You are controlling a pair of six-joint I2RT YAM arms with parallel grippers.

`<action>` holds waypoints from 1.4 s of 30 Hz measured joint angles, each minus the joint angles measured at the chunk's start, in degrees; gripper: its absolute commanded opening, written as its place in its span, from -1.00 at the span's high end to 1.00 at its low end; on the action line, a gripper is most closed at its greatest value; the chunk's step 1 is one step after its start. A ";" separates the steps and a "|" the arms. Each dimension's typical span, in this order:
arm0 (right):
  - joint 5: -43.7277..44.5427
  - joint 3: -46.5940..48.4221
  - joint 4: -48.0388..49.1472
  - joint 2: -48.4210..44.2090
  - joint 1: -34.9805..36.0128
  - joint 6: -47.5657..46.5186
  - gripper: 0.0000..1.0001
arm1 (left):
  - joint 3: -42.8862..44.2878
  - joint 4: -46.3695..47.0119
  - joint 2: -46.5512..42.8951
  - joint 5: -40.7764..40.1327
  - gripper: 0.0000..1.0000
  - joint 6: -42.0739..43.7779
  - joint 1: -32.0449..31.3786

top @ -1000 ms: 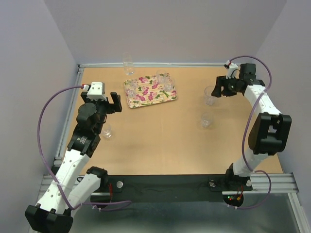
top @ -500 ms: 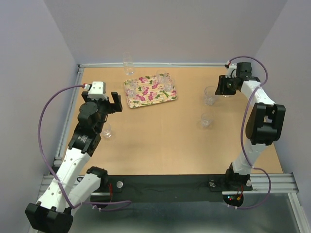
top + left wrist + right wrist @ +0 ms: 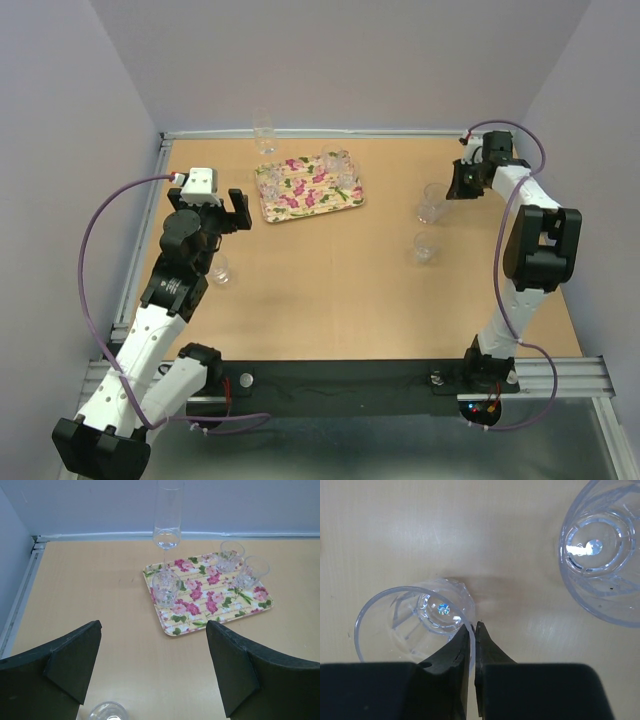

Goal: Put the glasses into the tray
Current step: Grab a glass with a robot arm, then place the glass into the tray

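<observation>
The flowered tray (image 3: 308,190) lies at the back middle of the table with three small clear glasses on it (image 3: 165,586) (image 3: 231,556) (image 3: 252,572). My right gripper (image 3: 473,627) is shut on the rim of a glass (image 3: 415,615), one finger inside it and one outside; in the top view this glass (image 3: 432,203) stands at the right, by the right gripper (image 3: 445,193). A second glass (image 3: 602,550) stands close by (image 3: 426,247). My left gripper (image 3: 152,665) hangs open and empty over the table, with another glass (image 3: 106,711) just under it.
A tall straight glass (image 3: 167,520) stands behind the tray's left end, near the back wall. A metal rail (image 3: 163,190) runs along the table's left edge. The right arm's elbow (image 3: 540,245) stands high over the table's right side.
My right gripper has closed its fingers onto the glass rim, and the right arm's elbow has shifted left and back. The left arm has not moved.
</observation>
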 measured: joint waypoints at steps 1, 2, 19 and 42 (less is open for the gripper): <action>-0.02 0.00 0.00 0.00 0.00 -0.39 0.93 | 0.00 0.00 0.00 0.00 -0.94 0.00 0.00; -0.39 0.00 0.02 0.00 0.00 -1.20 0.95 | 0.00 0.00 0.00 -0.02 -0.94 0.00 0.00; -9.92 3.85 -0.61 -1.57 3.87 -12.61 0.99 | -0.13 0.04 0.00 -1.07 -0.94 0.02 0.00; -8.13 33.31 -5.20 4.98 23.10 -14.25 0.99 | -0.81 0.04 0.72 -3.30 -0.94 0.28 0.09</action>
